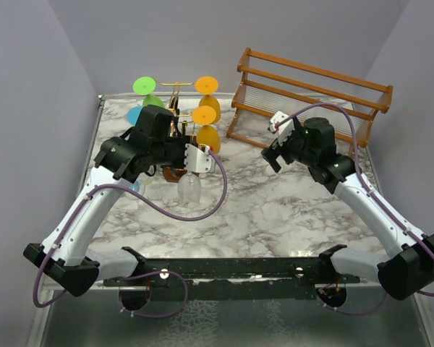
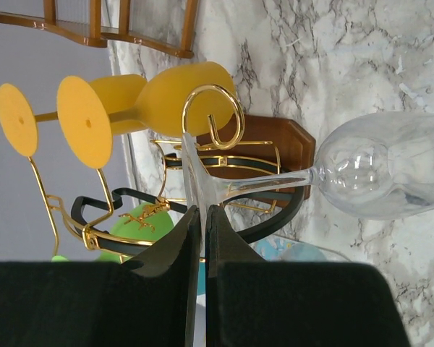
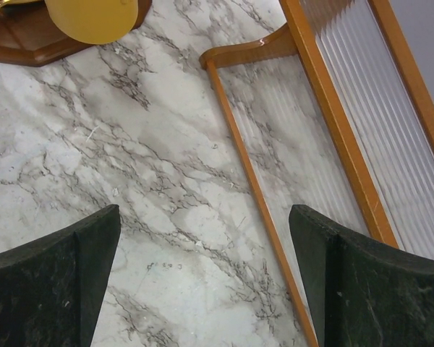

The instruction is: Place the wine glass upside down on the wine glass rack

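Note:
My left gripper (image 2: 200, 211) is shut on the foot of a clear wine glass (image 2: 390, 173), which hangs bowl down (image 1: 190, 189) just in front of the wine glass rack (image 1: 175, 108). The rack is gold wire with scroll ends (image 2: 213, 116) on a dark brown wooden base (image 2: 275, 141). Two orange glasses (image 2: 181, 97) hang upside down on it, with a green one (image 1: 146, 88) and a blue one (image 1: 134, 116) to their left. The clear glass's stem lies beside a scroll arm. My right gripper (image 3: 202, 278) is open and empty above the marble table (image 3: 130, 166).
A larger brown wooden slatted rack (image 1: 311, 94) stands at the back right; its rail (image 3: 253, 188) lies just under my right gripper. The marble table (image 1: 275, 210) has grey walls on the left, back and right.

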### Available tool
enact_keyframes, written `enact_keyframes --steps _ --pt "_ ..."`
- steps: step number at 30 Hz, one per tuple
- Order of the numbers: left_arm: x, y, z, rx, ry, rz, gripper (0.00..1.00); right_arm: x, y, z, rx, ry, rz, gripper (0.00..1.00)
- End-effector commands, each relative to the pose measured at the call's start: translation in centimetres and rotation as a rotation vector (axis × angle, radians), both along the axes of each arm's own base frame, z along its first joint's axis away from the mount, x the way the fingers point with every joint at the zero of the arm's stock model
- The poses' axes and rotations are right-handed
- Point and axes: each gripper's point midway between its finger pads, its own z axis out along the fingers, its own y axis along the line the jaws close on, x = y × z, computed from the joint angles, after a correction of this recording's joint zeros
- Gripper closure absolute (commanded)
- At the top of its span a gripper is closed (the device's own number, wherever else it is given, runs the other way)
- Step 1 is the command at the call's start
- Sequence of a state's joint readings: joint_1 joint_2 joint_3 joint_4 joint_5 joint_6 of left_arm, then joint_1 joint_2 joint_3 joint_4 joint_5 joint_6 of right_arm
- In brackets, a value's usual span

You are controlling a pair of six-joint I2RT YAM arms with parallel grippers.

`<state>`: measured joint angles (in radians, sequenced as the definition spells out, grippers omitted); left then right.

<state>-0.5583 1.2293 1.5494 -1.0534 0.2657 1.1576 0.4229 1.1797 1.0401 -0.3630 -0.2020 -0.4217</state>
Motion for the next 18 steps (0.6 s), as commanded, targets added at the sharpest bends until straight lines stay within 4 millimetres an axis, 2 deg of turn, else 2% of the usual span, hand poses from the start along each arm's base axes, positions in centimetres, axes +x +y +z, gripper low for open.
enact_keyframes --steps 1,10,18 --pt "1.4 -0.3 0.4 0.023 -0.085 -0.006 1.0 0.0 0.3 1.4 0.047 -0.039 0.018 0.0" --pt "2.7 -0.3 -0.6 0.065 -0.136 0.019 1.0 0.0 0.3 1.0 0.045 -0.024 0.021 0.01" --pt "2.9 -0.9 -0.2 0.043 -0.156 0.014 1.0 0.1 0.2 0.6 0.04 -0.014 0.023 0.0"
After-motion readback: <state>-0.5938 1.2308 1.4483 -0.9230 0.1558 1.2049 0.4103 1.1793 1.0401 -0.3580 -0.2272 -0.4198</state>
